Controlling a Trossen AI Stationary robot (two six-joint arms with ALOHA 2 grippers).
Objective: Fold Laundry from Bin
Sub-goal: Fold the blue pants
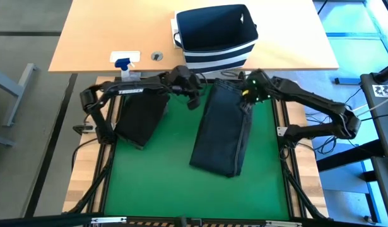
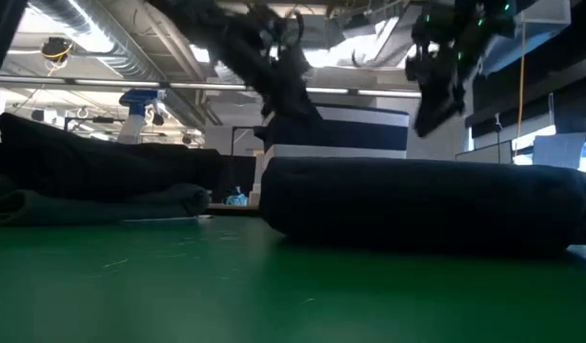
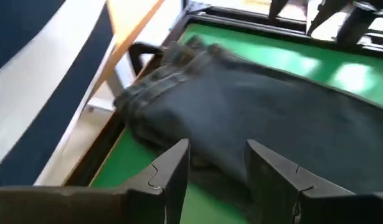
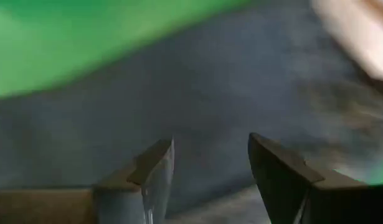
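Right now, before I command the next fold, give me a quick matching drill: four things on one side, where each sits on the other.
Things:
1. bin
2. folded dark garment
3. spray bottle
4. black garment

Places:
A. by the back left corner of the green mat
B. middle of the green mat
C. left edge of the green mat
D. wooden table, beyond the mat

Pairs: 1-D, 2-B, 3-A, 4-C

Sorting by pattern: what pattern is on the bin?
Navy with white horizontal stripes low on the bin; clearest in the high view.
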